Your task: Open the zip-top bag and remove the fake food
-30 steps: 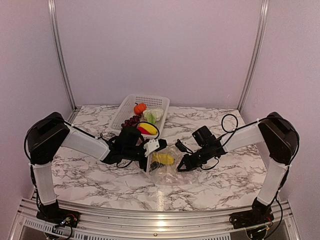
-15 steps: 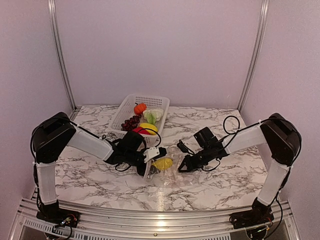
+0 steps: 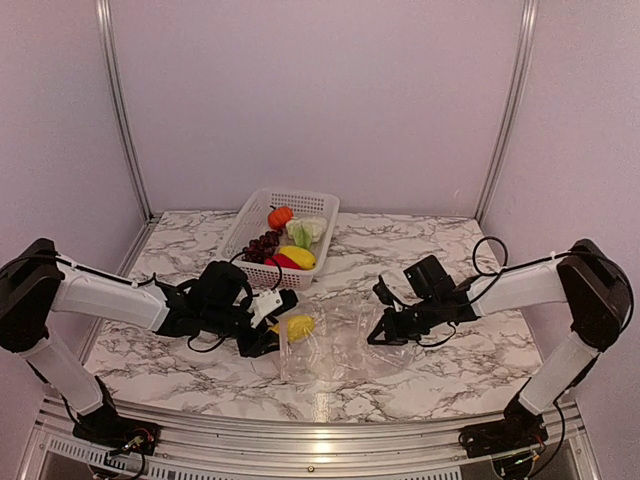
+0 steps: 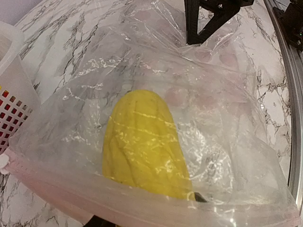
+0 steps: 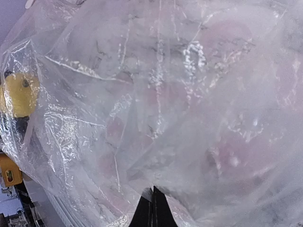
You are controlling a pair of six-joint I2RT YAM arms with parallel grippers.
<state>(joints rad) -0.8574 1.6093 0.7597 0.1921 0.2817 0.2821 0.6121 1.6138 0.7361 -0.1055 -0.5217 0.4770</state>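
Counter [image 3: 180,370]: marbled white and grey; pale lilac walls behind, metal rail along the near edge.
Left pincer [image 3: 268,330]: low over the counter at the left edge of the zip-top bag [image 3: 345,345]. It sits further left than a second ago and its jaws have narrowed from wide. As best the top view shows, it is clamped on the yellow piece [image 3: 297,326].
Basket [image 3: 300,195]: white, perforated, at the back of the counter; unmoved.
Basket contents: grapes [image 3: 262,245], orange fruit [image 3: 279,216], red piece [image 3: 280,262], second yellow piece [image 3: 298,257], cabbage [image 3: 308,230]; all are already out of the bag.
Yellow piece: ribbed, lying at the bag's mouth just inside the zip strip [image 4: 47,177]; drawn leftward from the bag's middle, where it lay a second ago.
Zip-top bag: clear and crinkled, flat on the counter between the two pincers; pulled out longer to the left than before; no other piece seen inside.
Right pincer [image 3: 376,336]: clenched on the bag's right edge, its tips together on the film in its own view; it has shifted slightly right.
Meaning for task: the last piece appears to be on its way out. Judged nearly done once it clears the mouth.
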